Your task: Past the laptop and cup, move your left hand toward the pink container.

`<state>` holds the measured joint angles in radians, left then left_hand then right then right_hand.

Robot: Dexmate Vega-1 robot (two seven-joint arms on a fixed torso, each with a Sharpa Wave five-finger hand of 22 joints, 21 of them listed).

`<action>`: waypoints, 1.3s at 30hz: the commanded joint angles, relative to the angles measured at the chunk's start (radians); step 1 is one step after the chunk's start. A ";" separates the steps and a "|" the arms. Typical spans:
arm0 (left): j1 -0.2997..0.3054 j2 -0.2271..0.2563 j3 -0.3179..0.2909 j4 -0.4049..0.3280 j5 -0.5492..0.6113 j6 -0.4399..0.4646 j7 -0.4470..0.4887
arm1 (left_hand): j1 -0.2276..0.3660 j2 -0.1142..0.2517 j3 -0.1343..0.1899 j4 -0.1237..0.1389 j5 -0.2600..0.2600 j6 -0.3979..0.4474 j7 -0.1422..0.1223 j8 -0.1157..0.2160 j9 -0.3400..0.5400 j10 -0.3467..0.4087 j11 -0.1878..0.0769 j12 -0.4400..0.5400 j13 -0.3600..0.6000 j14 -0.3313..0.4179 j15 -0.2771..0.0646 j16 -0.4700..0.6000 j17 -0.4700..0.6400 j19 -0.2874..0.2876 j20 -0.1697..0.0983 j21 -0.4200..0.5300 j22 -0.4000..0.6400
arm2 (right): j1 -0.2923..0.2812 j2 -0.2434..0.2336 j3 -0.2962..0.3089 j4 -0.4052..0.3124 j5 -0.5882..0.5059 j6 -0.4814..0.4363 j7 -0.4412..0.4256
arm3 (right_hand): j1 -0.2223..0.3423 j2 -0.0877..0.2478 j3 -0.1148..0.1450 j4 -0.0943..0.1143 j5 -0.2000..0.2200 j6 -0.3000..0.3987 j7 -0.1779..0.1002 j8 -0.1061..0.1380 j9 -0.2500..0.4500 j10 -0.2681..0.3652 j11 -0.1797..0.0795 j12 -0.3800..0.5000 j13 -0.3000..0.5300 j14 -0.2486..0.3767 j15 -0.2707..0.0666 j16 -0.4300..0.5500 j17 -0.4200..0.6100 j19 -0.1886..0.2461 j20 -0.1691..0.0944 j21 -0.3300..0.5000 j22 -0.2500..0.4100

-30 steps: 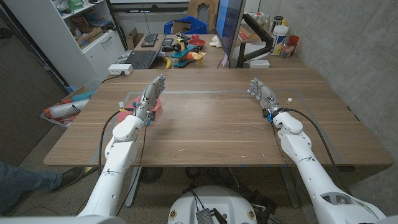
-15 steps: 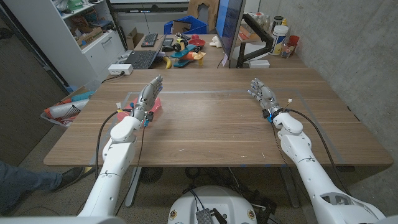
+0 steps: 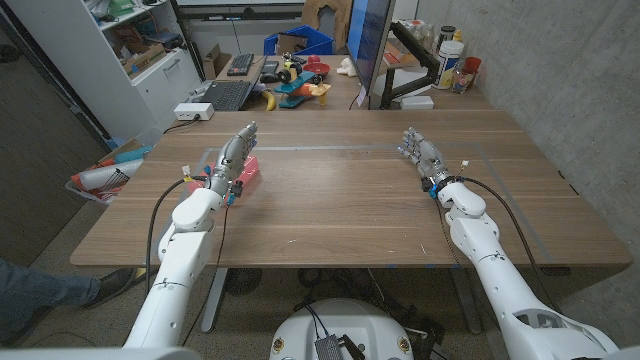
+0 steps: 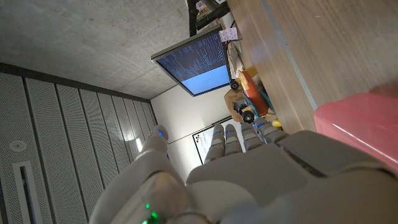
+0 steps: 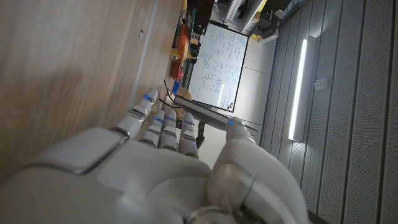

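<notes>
The pink container lies on the left part of the wooden table, low and rectangular, partly covered by my left hand. That hand holds nothing and hovers over the container's left side, fingers stretched toward the far edge. In the left wrist view the pink container lies close beside my left hand. My right hand stays over the right part of the table with its fingers apart and nothing in them; in the right wrist view my right hand is above bare wood.
Beyond the far edge a laptop sits on a lower surface, with toys and a blue bin near it. A monitor stands at the back centre, and bottles and a red cup at the back right.
My left hand and forearm have shifted a little to the left, so more of the pink container shows on the hand's right side. The right arm has not moved.
</notes>
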<state>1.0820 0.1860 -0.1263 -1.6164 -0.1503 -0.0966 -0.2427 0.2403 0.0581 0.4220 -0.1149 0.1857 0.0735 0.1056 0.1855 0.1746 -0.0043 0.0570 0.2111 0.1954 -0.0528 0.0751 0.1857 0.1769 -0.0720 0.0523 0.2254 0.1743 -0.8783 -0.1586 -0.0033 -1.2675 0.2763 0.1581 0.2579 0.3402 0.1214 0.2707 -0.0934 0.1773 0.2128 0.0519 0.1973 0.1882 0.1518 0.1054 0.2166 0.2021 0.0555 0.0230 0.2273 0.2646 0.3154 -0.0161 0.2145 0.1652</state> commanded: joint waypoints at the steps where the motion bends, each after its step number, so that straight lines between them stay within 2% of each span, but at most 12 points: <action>1: 0.022 0.010 -0.009 -0.029 0.020 0.016 0.019 | 0.014 0.000 0.004 -0.006 -0.003 0.004 0.000 0.004 0.005 0.001 0.001 0.002 0.003 0.002 0.004 0.003 0.003 -0.006 0.007 -0.001 0.004 | 0.005 0.003 -0.001 0.008 -0.004 0.000 0.004 | 0.009 0.008 -0.001 -0.006 0.006 0.006 0.000 0.001 0.002 0.012 0.000 -0.001 0.003 0.011 0.001 0.002 0.003 0.011 0.000 -0.004 0.006; 13: 0.038 0.019 -0.021 -0.053 0.038 0.047 0.038 | 0.020 0.003 0.007 -0.010 -0.003 0.007 -0.002 0.004 0.005 0.004 0.006 0.003 0.003 0.003 0.007 0.003 0.003 -0.006 0.013 -0.004 0.004 | 0.013 0.005 -0.003 0.018 -0.009 -0.004 0.005 | 0.009 0.009 -0.001 -0.006 0.006 0.007 0.001 0.001 0.002 0.014 0.000 -0.001 0.003 0.011 0.001 0.002 0.002 0.012 0.000 -0.006 0.006; 39: 0.070 0.068 -0.051 -0.114 0.083 0.079 0.041 | 0.030 0.005 0.010 -0.017 -0.004 0.016 -0.006 0.007 0.005 0.009 -0.002 0.005 0.003 0.007 0.002 0.003 0.003 -0.004 0.014 -0.009 0.004 | 0.016 0.013 -0.007 0.014 -0.022 -0.016 -0.006 | 0.009 0.010 -0.002 -0.006 0.006 0.008 0.000 0.001 0.002 0.013 0.000 -0.003 0.003 0.011 0.001 0.001 0.001 0.013 0.001 -0.009 0.006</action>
<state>1.1389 0.2392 -0.1614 -1.7112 -0.0792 -0.0270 -0.2022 0.2588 0.0660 0.4283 -0.1246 0.1857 0.0825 0.0963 0.1855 0.1746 -0.0021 0.0547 0.2111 0.1955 -0.0528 0.0751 0.1856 0.1770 -0.0773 0.0574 0.2175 0.1744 -0.8653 -0.1506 -0.0063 -1.2563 0.2604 0.1463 0.2586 0.3454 0.1266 0.2663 -0.0978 0.1773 0.2127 0.0519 0.1973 0.1880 0.1536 0.1072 0.2166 0.2020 0.0555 0.0230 0.2273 0.2649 0.3225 -0.0160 0.2068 0.1652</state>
